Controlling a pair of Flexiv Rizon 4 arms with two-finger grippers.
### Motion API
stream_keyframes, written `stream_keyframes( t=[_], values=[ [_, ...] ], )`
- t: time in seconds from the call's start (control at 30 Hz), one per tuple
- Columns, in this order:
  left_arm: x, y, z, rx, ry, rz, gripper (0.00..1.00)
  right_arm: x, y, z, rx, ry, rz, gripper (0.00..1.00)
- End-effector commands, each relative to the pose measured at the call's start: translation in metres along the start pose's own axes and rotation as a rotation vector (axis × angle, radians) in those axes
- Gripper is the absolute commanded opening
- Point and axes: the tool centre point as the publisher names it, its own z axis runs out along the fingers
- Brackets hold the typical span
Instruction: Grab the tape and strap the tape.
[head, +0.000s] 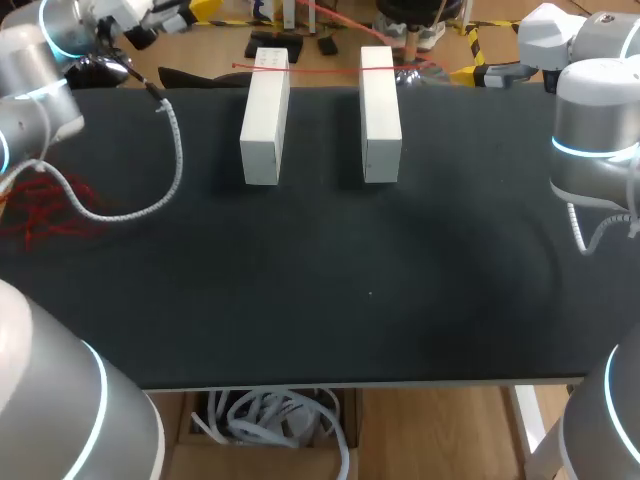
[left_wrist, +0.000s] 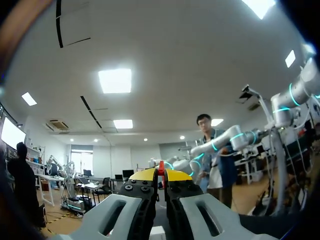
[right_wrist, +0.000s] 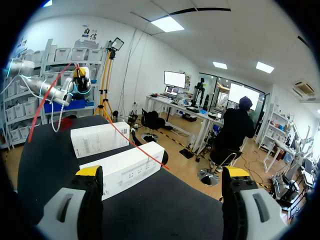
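The left jaws were pressed together, yellow tips (left_wrist: 145, 175) meeting around a thin red sliver. It seemed to be the red tape (left_wrist: 161, 169), though little of it showed. They pointed up and away from the worktop (head: 350, 290). The right jaws stood spread wide, their tips (right_wrist: 89, 171) well apart, facing across the worktop toward two white boxes. From above, the red tape ran as a thin straight line over the far ends of both boxes — the one nearer the left arm (head: 265, 120) and the one nearer the right arm (head: 380, 115), lying side by side but not touching. A red tangle (head: 40, 210) sat at the worktop's left edge, near a white coiled cable (head: 175, 150).
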Motion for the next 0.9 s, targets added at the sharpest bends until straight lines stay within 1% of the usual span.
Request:
stream_keyframes(
  t=[0.03,0.17,0.37,0.47,0.5,0.53,0.57,0.6,0.63,0.67,0.7,0.77,0.8,0.87,0.9],
  values=[
    [0.019,-0.018,0.012,-0.181,-0.236,0.007,0.00,0.000,0.000,0.000,-0.001,0.000,0.000,1.00],
    [0.029,-0.024,0.020,-0.193,-0.257,0.012,0.00,0.000,0.000,0.000,-0.001,0.000,0.000,1.00],
    [0.042,-0.027,0.029,-0.195,-0.293,0.029,0.00,0.000,0.000,0.000,-0.001,0.000,0.000,1.00],
    [0.048,-0.029,0.034,-0.181,-0.302,0.042,0.00,0.000,0.000,0.000,-0.001,0.000,0.000,1.00],
    [0.050,-0.029,0.036,-0.147,-0.299,0.061,0.00,0.000,0.000,0.000,-0.001,0.000,0.000,1.00],
    [0.052,-0.030,0.038,-0.145,-0.300,0.061,0.00,0.000,0.000,0.000,-0.001,0.000,0.000,1.00],
    [0.055,-0.030,0.038,-0.161,-0.307,0.056,0.00,0.000,0.000,0.000,-0.001,0.000,0.000,1.00],
    [0.057,-0.031,0.040,-0.138,-0.304,0.070,0.00,0.000,0.000,0.000,-0.001,0.000,0.000,1.00],
    [0.058,-0.031,0.041,-0.131,-0.303,0.072,0.00,0.000,0.000,0.000,-0.001,0.000,0.000,1.00],
    [0.060,-0.031,0.042,-0.145,-0.311,0.068,0.00,0.000,0.000,0.000,-0.001,0.000,0.000,1.00],
    [0.062,-0.032,0.043,-0.126,-0.309,0.082,0.00,0.000,0.000,0.000,-0.001,0.000,0.000,1.00],
    [0.065,-0.032,0.045,-0.145,-0.319,0.076,0.00,0.000,0.000,0.000,-0.001,0.000,0.000,1.00],
    [0.067,-0.032,0.046,-0.135,-0.318,0.084,0.00,0.000,0.000,0.000,-0.001,0.000,0.000,1.00],
    [0.070,-0.032,0.047,-0.147,-0.326,0.077,0.00,0.000,0.000,0.000,-0.001,0.000,0.000,1.00],
    [0.072,-0.032,0.048,-0.129,-0.324,0.087,0.00,0.000,0.000,0.000,-0.001,0.000,0.000,1.00]
  ],
)
